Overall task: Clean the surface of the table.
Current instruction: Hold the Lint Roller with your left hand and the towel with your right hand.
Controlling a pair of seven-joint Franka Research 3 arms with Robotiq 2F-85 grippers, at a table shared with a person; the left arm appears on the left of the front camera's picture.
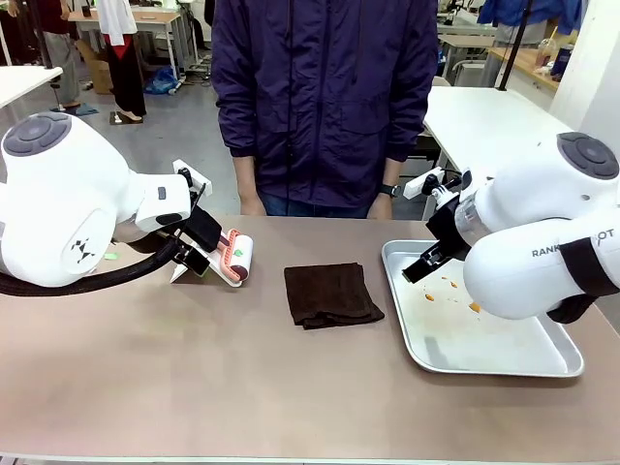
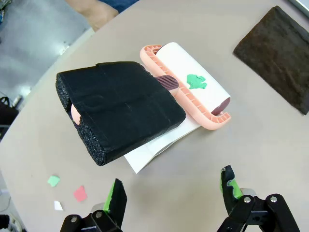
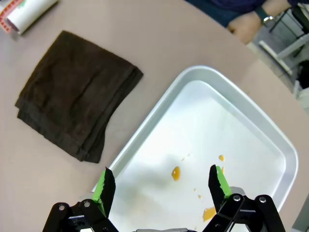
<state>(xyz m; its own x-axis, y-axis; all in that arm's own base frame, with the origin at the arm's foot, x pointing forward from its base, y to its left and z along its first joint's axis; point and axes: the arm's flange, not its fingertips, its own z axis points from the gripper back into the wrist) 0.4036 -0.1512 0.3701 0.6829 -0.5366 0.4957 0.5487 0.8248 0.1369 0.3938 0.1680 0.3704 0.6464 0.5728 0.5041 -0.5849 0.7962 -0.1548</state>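
Observation:
The tan table [image 1: 194, 378] spans the front view. On its left part lies a lint roller [image 1: 235, 258] with a pink frame, a white roll [image 2: 193, 79] and a black foam handle [image 2: 120, 111]. A green scrap sticks to the roll. My left gripper [image 2: 174, 191] hovers open just short of the handle, touching nothing. Small green, red and white scraps [image 2: 79, 193] lie on the table beside it. My right gripper [image 3: 161, 186] hangs open and empty over the near-left part of the silver tray [image 3: 270, 145].
A folded dark brown cloth [image 1: 329, 294] lies mid-table between roller and tray. The tray [image 1: 542, 363] holds orange stains [image 3: 176, 172]. A white stand holds up the roller. A person [image 1: 325, 97] stands at the far edge, both hands [image 3: 248, 21] by the table.

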